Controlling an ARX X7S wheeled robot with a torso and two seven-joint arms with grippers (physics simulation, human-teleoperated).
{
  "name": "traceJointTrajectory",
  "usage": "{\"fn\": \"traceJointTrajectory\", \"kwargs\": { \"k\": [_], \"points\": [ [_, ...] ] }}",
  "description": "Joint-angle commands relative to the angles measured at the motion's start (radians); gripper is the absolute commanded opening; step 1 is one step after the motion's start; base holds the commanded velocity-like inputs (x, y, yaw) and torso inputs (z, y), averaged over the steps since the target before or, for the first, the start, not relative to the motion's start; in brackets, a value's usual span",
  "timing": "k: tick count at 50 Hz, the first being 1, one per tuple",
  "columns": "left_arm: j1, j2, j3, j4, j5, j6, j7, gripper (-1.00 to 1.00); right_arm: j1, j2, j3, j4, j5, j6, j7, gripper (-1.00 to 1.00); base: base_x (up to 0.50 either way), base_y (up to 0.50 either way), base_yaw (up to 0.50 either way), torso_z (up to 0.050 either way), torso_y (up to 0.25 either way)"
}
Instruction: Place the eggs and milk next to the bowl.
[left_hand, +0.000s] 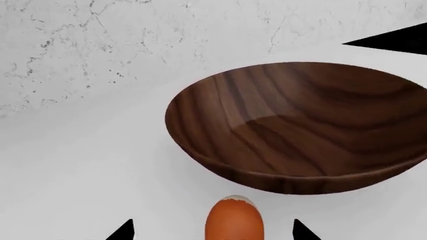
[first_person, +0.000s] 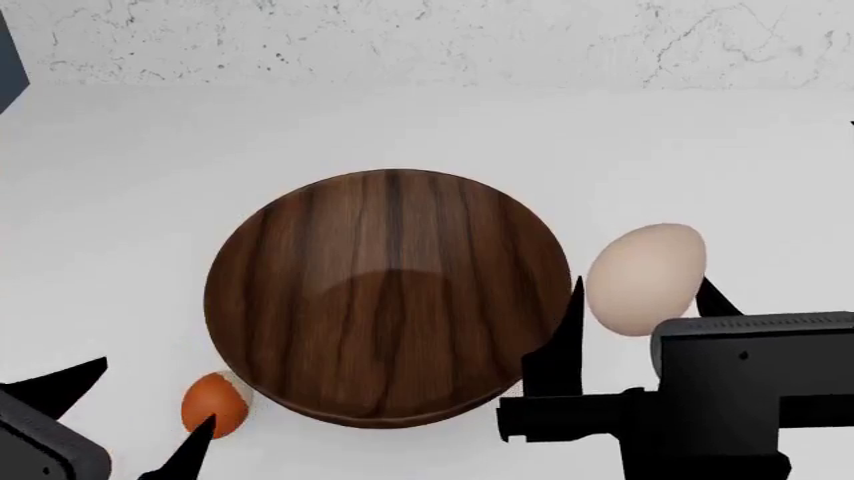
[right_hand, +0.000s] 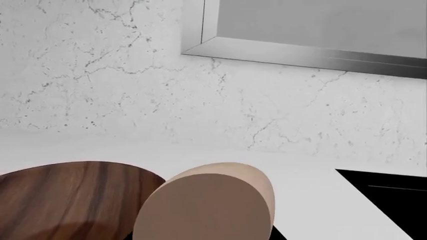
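Nearest, the left gripper's (first_person: 140, 420) fingers (first_person: 187, 455) stand wide around the small orange-brown egg (first_person: 215, 402), which lies on the white tabletop (first_person: 134, 200) just beside the dark brown wooden bowl (first_person: 387, 300). Right of the bowl, the right gripper's (first_person: 638, 312) fingers (first_person: 567, 340) flank the pale beige egg (first_person: 646, 277), contact unclear. Both look smooth, brittle and light: hold across the middle, gently.

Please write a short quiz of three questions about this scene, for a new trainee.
1. True or false: the pale egg lies inside the bowl.
2. On which side of the bowl does the orange-brown egg lie in the head view? A) near left B) far right C) behind it
3. Fill in: the right gripper has its fingers on either side of the ______ egg.

Key
1. False: it is outside the rim, at the bowl's right.
2. A, between the fingers of the left gripper.
3. Pale. The milk shows in no view.
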Motion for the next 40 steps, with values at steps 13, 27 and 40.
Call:
{"fn": "traceJointTrajectory", "kwargs": {
  "k": [13,27,40],
  "points": [
    [0.178,-0.078,-0.254,0.170,-0.210,0.137,-0.050,1.00,-0.055,0.015,0.078,-0.054,0.091,0.088,-0.006,-1.00,0.00,0.00,0.00,0.000,0.000],
    [0.155,-0.065,-0.243,0.166,-0.205,0.131,-0.066,1.00,-0.130,0.020,0.111,-0.035,0.169,0.107,-0.042,-1.00,0.00,0.00,0.00,0.000,0.000],
    [0.134,-0.053,-0.220,0.155,-0.186,0.124,-0.067,1.00,-0.168,0.058,0.092,-0.037,0.196,0.126,-0.083,-1.00,0.00,0.00,0.00,0.000,0.000]
  ]
}}
